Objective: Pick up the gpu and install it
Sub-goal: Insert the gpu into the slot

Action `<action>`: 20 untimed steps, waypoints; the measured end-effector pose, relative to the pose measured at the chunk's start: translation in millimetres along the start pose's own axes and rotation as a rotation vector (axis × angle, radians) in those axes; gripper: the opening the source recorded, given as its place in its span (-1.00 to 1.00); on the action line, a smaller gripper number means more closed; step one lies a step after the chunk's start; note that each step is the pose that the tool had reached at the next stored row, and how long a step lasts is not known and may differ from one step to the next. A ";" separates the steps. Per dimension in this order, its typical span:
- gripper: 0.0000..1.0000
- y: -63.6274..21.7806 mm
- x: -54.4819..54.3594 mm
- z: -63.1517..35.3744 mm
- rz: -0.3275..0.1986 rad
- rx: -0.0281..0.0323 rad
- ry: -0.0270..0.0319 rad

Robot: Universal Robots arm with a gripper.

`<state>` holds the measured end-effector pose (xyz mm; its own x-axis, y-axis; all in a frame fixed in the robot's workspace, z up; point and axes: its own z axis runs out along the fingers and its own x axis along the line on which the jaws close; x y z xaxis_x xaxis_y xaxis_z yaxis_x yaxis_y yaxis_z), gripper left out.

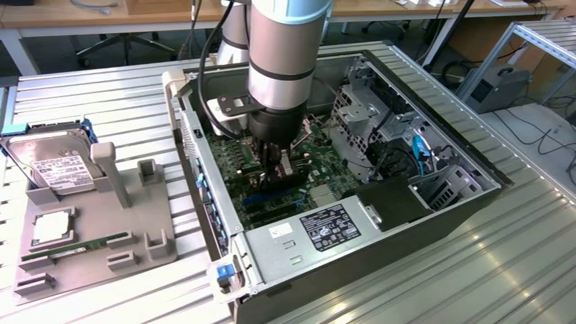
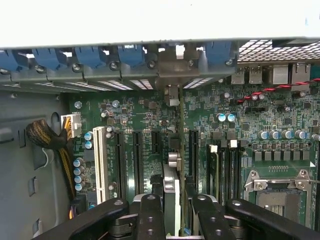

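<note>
The gpu (image 2: 171, 200) is held on edge between the fingers of the hand (image 2: 176, 220), seen edge-on in the wrist view, its bracket end toward the case's rear slot wall. Hand is part-closed, clamped on the card from both sides. In the exterior view the gpu (image 1: 280, 177) is seen low inside the pc case (image 1: 450, 202), just above the motherboard (image 1: 236, 156), w/ the arm (image 1: 280, 61) coming straight down over it.

Room for moving: tight. Card is flanked by expansion slots (image 2: 137, 160) on both sides; 1 white slot (image 2: 100, 160) sits further off. Whether the card's bottom edge is seated in a slot can't be told. Drive cage (image 1: 360, 115) stands near the arm on the exterior view's right; case wall close on the exterior view's left.

Counted: 1 cpu socket (image 2: 277, 192) on the board, 1 psu (image 1: 324, 233) at the case's near end w/ label. On the desk (image 1: 108, 101) beside the case, 1 grey holder tray (image 1: 135, 202) carrying 1 hard drive (image 1: 56, 165), 1 RAM stick (image 1: 77, 248), 1 cpu (image 1: 52, 228).
</note>
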<state>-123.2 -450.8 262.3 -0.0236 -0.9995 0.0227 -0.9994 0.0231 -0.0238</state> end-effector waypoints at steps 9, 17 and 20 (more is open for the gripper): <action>-0.47 0.1 -2.0 0.0 0.000 0.0001 0.0070; -0.47 1.1 -2.0 0.0 0.000 0.0000 0.0079; -0.47 1.1 -2.0 0.0 0.000 0.0001 0.0096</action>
<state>-124.2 -448.7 262.2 -0.0237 -0.9992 0.0323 -0.9995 0.0229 -0.0239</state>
